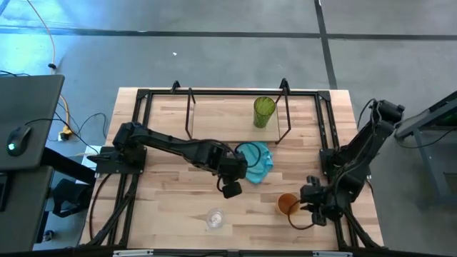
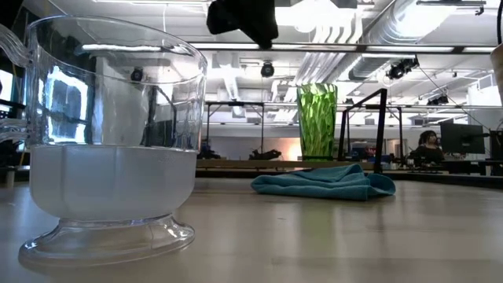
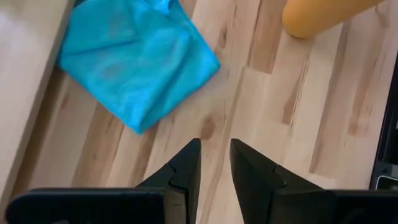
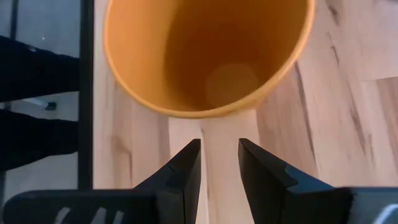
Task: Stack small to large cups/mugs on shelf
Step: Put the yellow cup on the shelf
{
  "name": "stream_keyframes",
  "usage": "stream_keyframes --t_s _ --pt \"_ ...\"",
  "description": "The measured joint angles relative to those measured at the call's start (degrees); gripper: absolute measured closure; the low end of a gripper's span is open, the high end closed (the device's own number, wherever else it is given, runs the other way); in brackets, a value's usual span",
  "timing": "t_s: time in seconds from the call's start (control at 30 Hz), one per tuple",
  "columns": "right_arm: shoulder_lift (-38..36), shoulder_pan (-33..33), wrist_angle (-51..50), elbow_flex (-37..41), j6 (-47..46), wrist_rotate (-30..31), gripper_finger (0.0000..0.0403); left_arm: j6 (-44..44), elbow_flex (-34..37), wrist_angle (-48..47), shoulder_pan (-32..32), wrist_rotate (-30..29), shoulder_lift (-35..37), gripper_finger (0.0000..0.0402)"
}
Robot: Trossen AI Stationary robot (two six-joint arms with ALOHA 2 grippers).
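Observation:
The green tumbler (image 1: 264,112) stands upright on the wood base of the shelf (image 1: 221,118) at the far side of the table. The orange cup (image 1: 288,205) stands upright near the front right. My right gripper (image 1: 312,196) is just to its right, open, fingers (image 4: 219,144) short of the cup's rim (image 4: 205,112), touching nothing. The clear glass cup (image 1: 215,218) stands on its foot near the front edge. My left gripper (image 1: 230,187) hangs open above bare wood, near the turquoise cloth (image 1: 255,160), with nothing between its fingers (image 3: 215,143).
The black table frame (image 1: 325,143) runs along the table's left, right and far sides. The shelf's thin rods (image 2: 383,126) rise around the tumbler (image 2: 317,122). The cloth (image 2: 326,182) lies crumpled in front of the shelf. Bare wood lies between the clear cup (image 2: 110,134) and the orange one.

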State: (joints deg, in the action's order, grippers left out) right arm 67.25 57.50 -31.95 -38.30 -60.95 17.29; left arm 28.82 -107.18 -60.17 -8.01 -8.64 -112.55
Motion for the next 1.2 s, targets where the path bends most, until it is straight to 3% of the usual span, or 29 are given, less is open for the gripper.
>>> stream_keyframes --t_s 0.37,1.0,1.2 --pt "4.56 -0.92 6.11 0.00 -0.05 4.70 0.0304 0.65 0.00 -1.42 -0.82 -0.02 0.08 0.0325" --pt "7.70 -10.02 16.44 -0.04 9.96 6.26 0.0304 2.56 0.01 -6.74 -1.10 -0.50 2.37 0.0325" --pt "7.99 -11.77 16.91 -0.04 10.47 4.31 0.0304 3.01 0.02 -8.74 -1.18 -1.51 3.93 0.0325"
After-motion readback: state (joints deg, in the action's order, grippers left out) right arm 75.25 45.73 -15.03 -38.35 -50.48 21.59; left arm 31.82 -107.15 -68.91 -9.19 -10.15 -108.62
